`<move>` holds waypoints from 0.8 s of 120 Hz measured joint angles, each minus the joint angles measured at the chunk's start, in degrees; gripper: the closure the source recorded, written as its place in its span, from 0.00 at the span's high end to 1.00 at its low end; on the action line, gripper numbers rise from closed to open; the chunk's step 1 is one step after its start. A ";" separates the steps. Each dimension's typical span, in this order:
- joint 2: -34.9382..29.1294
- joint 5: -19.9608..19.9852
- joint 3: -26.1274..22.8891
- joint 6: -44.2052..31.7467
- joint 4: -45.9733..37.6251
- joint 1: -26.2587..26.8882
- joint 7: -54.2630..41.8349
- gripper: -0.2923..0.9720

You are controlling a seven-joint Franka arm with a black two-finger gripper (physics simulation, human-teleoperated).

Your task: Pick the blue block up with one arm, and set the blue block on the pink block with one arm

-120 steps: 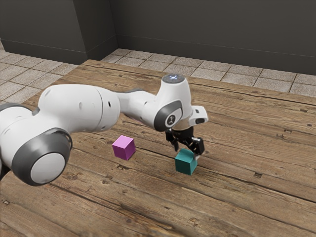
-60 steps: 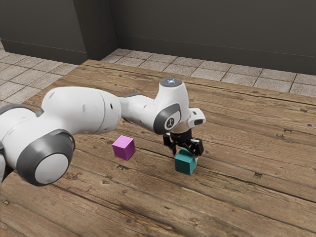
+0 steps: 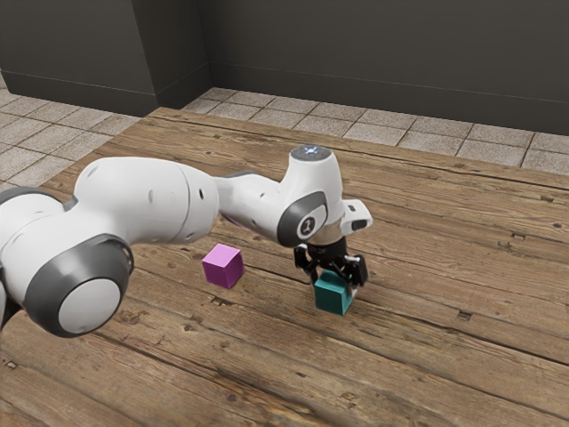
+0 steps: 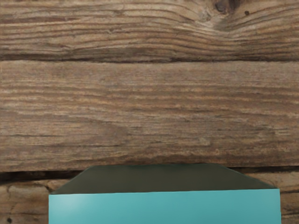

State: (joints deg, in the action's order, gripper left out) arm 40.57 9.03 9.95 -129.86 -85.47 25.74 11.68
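The blue block [image 3: 333, 299], teal in colour, rests on the wooden table a little to the exterior view's right of the pink block [image 3: 222, 266]. My gripper [image 3: 332, 275] is right over the blue block, open, with one black finger on each side of its top edge. I cannot tell whether the fingers touch it. In the wrist view the blue block [image 4: 163, 207] sits directly under my hand, its top face near the camera. The pink block stands alone, about a block's width or two away.
The table [image 3: 427, 356] is made of rough wooden planks and stands on a tiled floor [image 3: 418, 133] with dark walls behind. My white arm reaches in from the exterior view's left, passing above and behind the pink block.
My hand has sunk straight down, and its fingers now straddle the blue block's top instead of hovering above it. Neither block has moved.
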 joint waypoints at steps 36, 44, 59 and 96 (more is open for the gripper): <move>0.23 -0.22 0.06 -0.15 -0.01 0.36 -1.36 0.75; 0.31 -0.23 0.06 -0.16 0.01 0.34 -1.59 0.75; 0.41 -0.23 0.06 -0.18 0.02 0.28 -1.94 0.75; 0.36 -0.42 0.09 -0.24 0.02 0.30 -2.37 0.52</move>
State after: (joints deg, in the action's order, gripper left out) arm 40.92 8.61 10.04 -130.11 -85.45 26.04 9.32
